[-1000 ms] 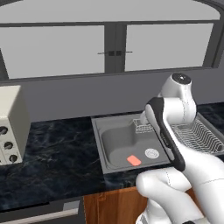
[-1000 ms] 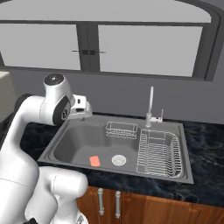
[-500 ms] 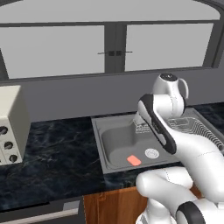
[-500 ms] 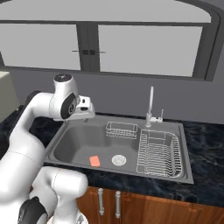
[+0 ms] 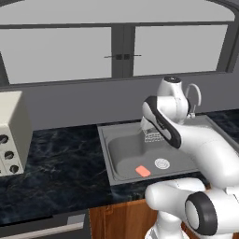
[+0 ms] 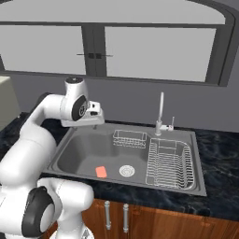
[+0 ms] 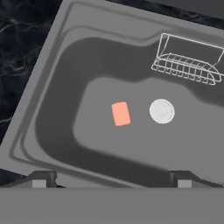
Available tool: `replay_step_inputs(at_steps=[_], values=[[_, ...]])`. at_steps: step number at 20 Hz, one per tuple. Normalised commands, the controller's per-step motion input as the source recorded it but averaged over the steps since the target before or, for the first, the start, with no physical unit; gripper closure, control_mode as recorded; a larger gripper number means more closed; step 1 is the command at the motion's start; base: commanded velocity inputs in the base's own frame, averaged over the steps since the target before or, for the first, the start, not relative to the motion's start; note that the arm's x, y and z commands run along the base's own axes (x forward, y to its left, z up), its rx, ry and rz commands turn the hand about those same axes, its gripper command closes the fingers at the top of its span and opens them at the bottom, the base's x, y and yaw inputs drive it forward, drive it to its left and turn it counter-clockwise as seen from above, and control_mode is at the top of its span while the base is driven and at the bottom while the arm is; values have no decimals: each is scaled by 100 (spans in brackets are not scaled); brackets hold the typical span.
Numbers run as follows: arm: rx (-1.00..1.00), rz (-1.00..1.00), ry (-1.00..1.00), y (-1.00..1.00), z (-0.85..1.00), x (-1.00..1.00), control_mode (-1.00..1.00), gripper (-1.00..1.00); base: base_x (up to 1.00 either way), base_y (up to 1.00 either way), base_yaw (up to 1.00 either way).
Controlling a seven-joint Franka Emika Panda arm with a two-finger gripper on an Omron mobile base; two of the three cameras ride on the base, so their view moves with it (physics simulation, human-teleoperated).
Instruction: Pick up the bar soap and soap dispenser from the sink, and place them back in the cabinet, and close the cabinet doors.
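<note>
The bar soap [image 7: 120, 113] is a small salmon-orange block lying flat on the floor of the grey sink [image 7: 57, 65], just left of the round drain [image 7: 162, 111]. It also shows in the near part of the basin as bar soap [image 5: 143, 171] and bar soap [image 6: 100, 172]. My gripper [image 7: 111, 180] hangs open above the basin, fingertips wide apart and nothing between them. From the right, the gripper [image 6: 94, 122] sits over the sink's [image 6: 196, 182] back left corner, well above the soap. The soap dispenser is out of view; the cabinet and the cabinet doors are in view below the counter.
A small wire basket [image 6: 129, 138] hangs at the basin's back wall. A wire dish rack [image 6: 168, 161] fills the sink's right part, with the faucet [image 6: 161, 112] behind it. Dark marble counter [image 5: 56, 158] surrounds the sink. A cream appliance [image 5: 9, 135] stands far left.
The arm has folded lower and leaned further over the sink; the hand shifted slightly toward the basin. The bar soap has not moved. The jaws stayed open.
</note>
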Motion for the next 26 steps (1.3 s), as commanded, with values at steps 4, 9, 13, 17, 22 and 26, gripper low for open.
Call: replay_step_inputs(at_steps=[4,9,13,17,22,26], values=[[0,0,0,0,-24,21,-100,-100,0,0,0],[0,0,-1,0,-26,14,-100,-100,0,0,0],[0,0,-6,0,-20,17,-100,-100,0,0,0],[0,0,-2,0,-20,16,-100,-100,0,0,0],[0,0,-2,0,-20,12,-100,-100,0,0,0],[0,0,0,-2,-21,6,-100,-100,0,0,0]])
